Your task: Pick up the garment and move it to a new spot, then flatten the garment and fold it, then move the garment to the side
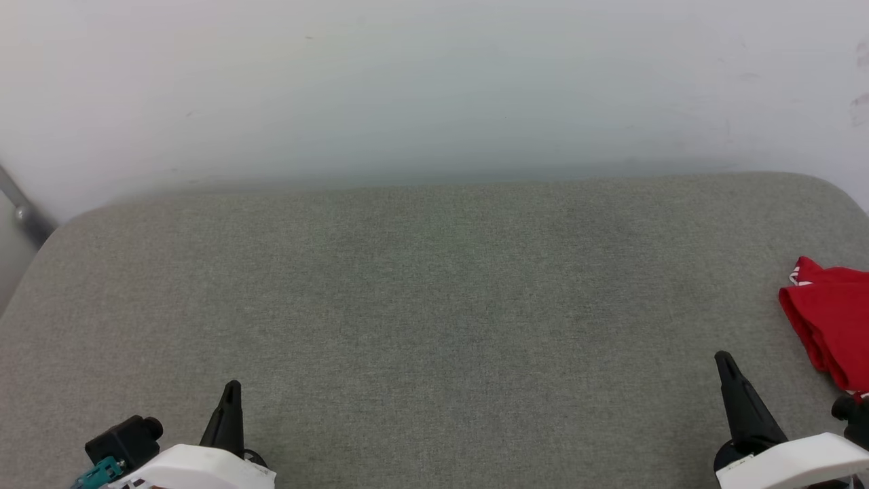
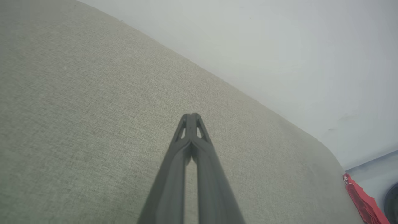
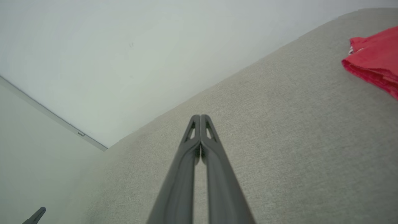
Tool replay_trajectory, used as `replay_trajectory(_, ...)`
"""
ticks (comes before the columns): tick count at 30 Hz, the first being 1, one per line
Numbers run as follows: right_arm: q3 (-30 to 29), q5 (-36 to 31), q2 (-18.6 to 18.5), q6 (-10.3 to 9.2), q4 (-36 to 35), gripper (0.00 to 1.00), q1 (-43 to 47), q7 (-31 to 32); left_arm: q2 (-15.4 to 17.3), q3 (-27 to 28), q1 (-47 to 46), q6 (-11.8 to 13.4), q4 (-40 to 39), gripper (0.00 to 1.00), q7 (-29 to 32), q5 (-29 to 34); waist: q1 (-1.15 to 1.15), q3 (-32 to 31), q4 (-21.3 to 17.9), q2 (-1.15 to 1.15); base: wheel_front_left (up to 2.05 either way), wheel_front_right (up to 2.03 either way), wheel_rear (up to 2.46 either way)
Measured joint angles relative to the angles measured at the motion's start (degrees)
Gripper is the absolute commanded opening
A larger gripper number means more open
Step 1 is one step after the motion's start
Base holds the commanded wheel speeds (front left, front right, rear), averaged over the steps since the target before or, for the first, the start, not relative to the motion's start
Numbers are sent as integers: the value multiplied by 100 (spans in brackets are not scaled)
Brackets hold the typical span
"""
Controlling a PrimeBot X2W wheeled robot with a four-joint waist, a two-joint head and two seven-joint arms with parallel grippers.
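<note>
You see the red garment [image 1: 829, 319] lying folded at the right edge of the grey fabric-covered surface [image 1: 434, 305], about midway between near and far. Only part of it shows, because the picture's edge cuts off the rest. A sliver of white-and-red trim shows at its far corner, and its folds hide whatever else is on it. The right gripper [image 1: 724, 358] sits nearer to you and just left of the garment, not touching it. Its two dark fingers are pressed together tip to tip with nothing between them. The left gripper [image 1: 231, 388] hovers well apart at the near left, likewise closed tight and holding nothing. Both point toward the pale wall [image 1: 434, 81] beyond the surface. A grey metal bar [image 1: 24, 212] slants at the far left, mostly cut off and hard to identify.
</note>
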Motion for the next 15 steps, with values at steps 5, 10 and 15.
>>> replay_trajectory(5,-13,420,5,0,92,0,-106,25,-75,119,-103,-100,44,0,101,-341,0,12,7,0,0,0,0)
replay_trajectory(10,-27,737,13,0,171,0,-177,51,-127,199,-115,-189,85,0,174,-602,0,21,12,0,0,0,0)
replay_trajectory(15,-44,1196,23,0,281,0,-248,88,-231,321,-207,-298,130,0,282,-968,0,35,20,0,0,0,0)
